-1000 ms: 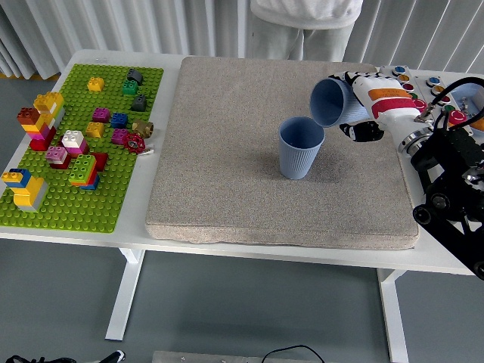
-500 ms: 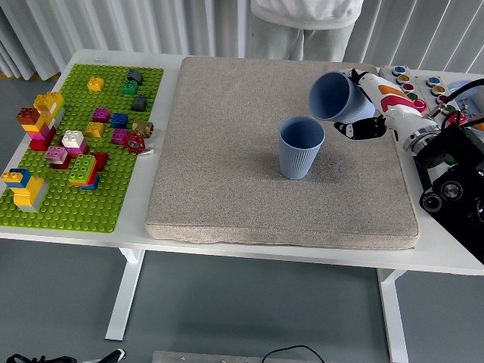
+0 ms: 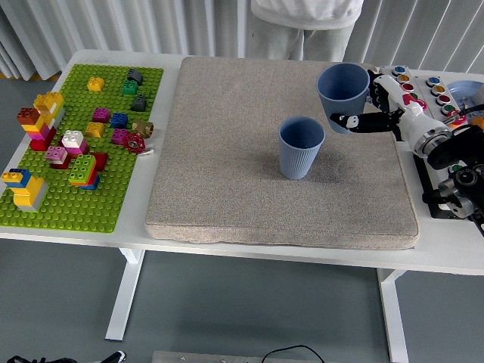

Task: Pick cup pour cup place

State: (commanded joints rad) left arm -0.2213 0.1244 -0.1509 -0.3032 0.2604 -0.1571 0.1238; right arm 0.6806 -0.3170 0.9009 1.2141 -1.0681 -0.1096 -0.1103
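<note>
A blue ribbed cup (image 3: 300, 147) stands upright near the middle of the grey mat (image 3: 227, 151). A second blue cup (image 3: 342, 88) is held almost upright above the mat, up and to the right of the standing cup. My right hand (image 3: 370, 106) is shut on this second cup, its fingers wrapped round the cup's right side and base. The right arm comes in from the right edge. My left arm does not appear in the picture.
A green baseplate (image 3: 113, 189) with several coloured bricks lies on the left of the white table. A panel with coloured buttons (image 3: 423, 83) sits at the far right. A person (image 3: 305, 15) in pale clothes stands at the far side.
The held cup has swung from tilted mouth-down toward the standing cup back to nearly upright, and moved slightly right and up. My right wrist has turned, with little shift of the hand.
</note>
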